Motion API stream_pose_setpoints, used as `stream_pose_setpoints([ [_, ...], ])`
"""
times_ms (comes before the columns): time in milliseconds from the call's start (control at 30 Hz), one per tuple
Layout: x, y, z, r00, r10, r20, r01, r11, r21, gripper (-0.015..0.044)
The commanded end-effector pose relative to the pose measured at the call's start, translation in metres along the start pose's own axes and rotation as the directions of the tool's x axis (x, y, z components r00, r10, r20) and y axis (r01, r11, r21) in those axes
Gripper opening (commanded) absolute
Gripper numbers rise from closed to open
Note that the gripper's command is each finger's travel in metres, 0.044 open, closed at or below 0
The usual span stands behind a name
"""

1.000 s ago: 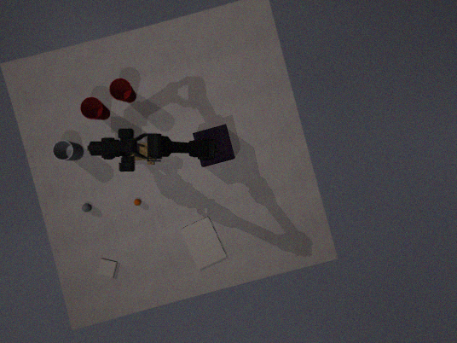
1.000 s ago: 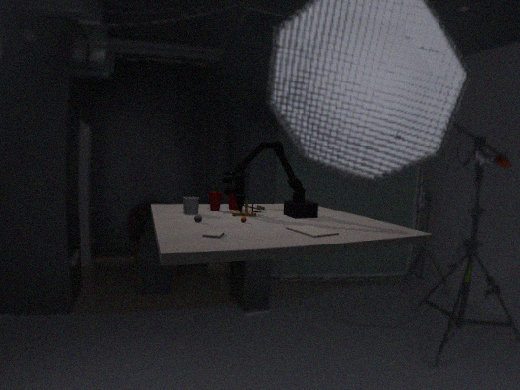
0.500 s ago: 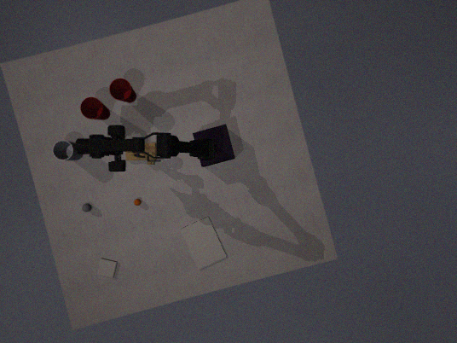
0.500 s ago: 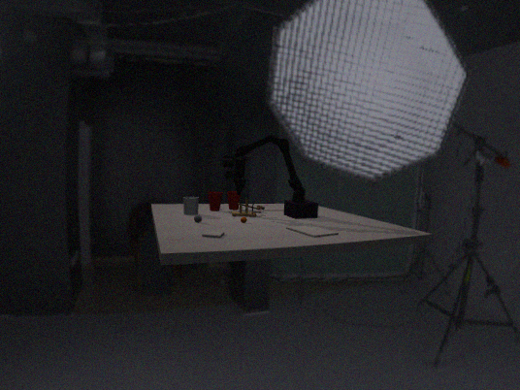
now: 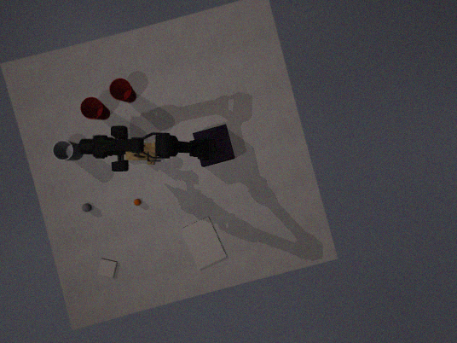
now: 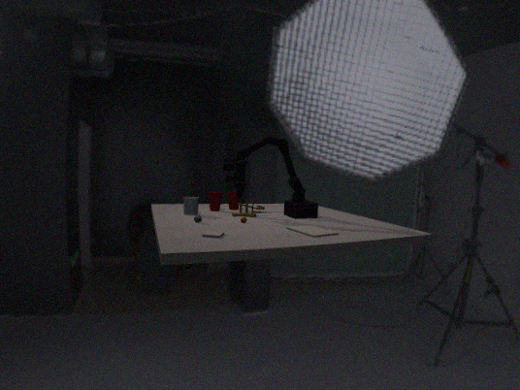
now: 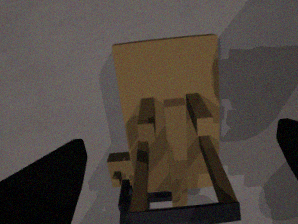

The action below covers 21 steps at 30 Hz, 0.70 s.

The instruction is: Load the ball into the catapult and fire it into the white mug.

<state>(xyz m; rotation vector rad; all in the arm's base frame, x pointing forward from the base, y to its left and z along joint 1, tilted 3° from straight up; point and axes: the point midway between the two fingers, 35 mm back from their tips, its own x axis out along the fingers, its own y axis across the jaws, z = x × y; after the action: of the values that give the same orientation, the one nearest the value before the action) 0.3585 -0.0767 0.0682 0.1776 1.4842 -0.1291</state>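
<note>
Two dark fingers of my pincer (image 5: 119, 148) (image 6: 239, 191) (image 7: 181, 132) stand wide apart, holding nothing, above the wooden catapult (image 5: 149, 157) (image 6: 243, 214) (image 7: 167, 65) on the pale bench (image 5: 256, 55) (image 6: 272, 240) (image 7: 50, 75). Farther from my base lies an orange ball (image 5: 137, 202) (image 6: 243, 220), outside the catapult. Beyond are two red cups (image 5: 91, 107) (image 6: 214, 201), then a gray ball (image 5: 87, 207) (image 6: 198, 218), and farthest, upright, the white mug (image 5: 63, 150) (image 6: 191, 206).

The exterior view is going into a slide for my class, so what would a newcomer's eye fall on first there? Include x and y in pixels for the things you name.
Most likely the big pale many-sided light panel (image 6: 369, 87), glowing at the upper right of a dark room. Next, probably the pale table (image 6: 272, 239) below it, with the black arm (image 6: 290, 167) arching above its far side. Smaller but vivid are two red cups (image 6: 214, 201) (image 6: 233, 200) near the table's far edge and an orange ball (image 6: 243, 219) in front of the wooden catapult (image 6: 243, 214).
</note>
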Motion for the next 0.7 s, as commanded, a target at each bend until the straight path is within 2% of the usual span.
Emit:
stream_pose_setpoints([
  [0, 0.021, 0.0, -0.005, 1.0, 0.004, -0.021, -0.004, 1.0, 0.0, 0.044],
  [667, 0.048, 0.001, -0.005, 1.0, 0.004, -0.021, -0.004, 1.0, 0.0, 0.044],
])
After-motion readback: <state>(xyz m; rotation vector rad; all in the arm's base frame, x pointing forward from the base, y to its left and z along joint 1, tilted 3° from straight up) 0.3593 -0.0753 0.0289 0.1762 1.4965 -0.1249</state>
